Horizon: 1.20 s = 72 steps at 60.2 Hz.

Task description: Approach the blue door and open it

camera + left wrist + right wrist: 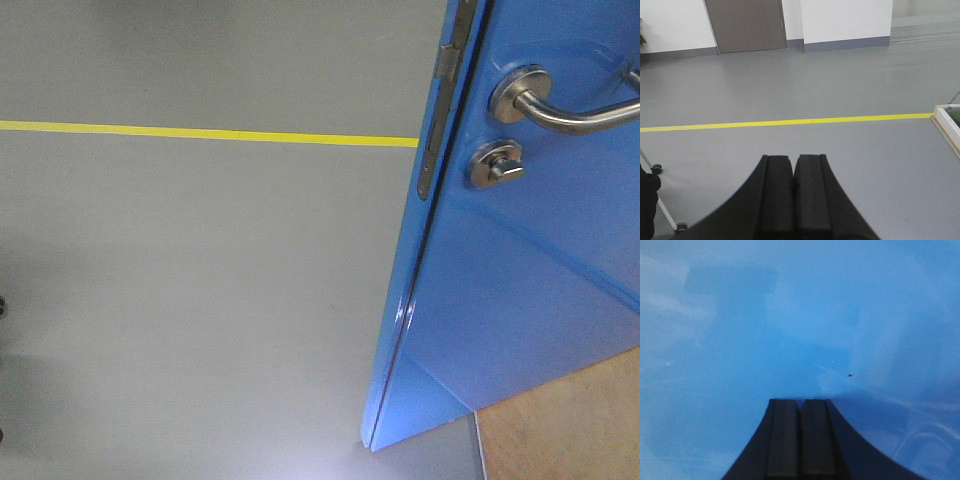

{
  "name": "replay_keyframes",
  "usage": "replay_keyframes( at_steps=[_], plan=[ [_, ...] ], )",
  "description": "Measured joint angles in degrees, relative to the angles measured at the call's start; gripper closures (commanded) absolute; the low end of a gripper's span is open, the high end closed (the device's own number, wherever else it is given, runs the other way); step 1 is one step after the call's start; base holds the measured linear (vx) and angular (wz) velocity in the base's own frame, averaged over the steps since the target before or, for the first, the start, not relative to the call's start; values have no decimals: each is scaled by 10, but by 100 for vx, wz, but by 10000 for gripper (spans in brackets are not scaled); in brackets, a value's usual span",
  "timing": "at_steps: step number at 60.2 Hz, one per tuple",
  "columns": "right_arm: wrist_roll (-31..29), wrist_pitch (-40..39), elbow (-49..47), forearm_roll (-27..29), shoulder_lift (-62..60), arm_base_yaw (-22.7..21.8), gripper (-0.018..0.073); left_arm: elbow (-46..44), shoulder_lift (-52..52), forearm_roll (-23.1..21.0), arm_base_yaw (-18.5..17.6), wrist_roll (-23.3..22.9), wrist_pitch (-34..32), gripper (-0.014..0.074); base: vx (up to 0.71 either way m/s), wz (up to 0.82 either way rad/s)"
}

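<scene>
The blue door [530,290] fills the right of the front view, glossy, with its edge turned toward me. A silver lever handle [560,105] sits high on it, a round thumb-turn lock [495,165] just below, and a metal latch plate [440,110] runs along the edge. Neither gripper shows in the front view. In the right wrist view, my right gripper [801,401] is shut and empty, its tips right at the blue door [790,315] surface, which fills the frame. My left gripper [793,157] is shut and empty, facing open grey floor.
A yellow floor line [200,133] crosses the grey floor [200,300]. A tan floor patch [570,420] lies at the door's foot. The left wrist view has a wood-edged white frame [946,125] at right, a wheeled stand leg [657,192] at left, and a brown door [747,25] far off.
</scene>
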Motion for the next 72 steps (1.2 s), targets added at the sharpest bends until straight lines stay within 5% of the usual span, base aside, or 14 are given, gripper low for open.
replay_keyframes(
  at_steps=[72],
  plan=[
    [-2, 16, 0, 0, 0, 4, 557, 0, 0, 0, 0, 0, 0, 526, 17, 1]
  ],
)
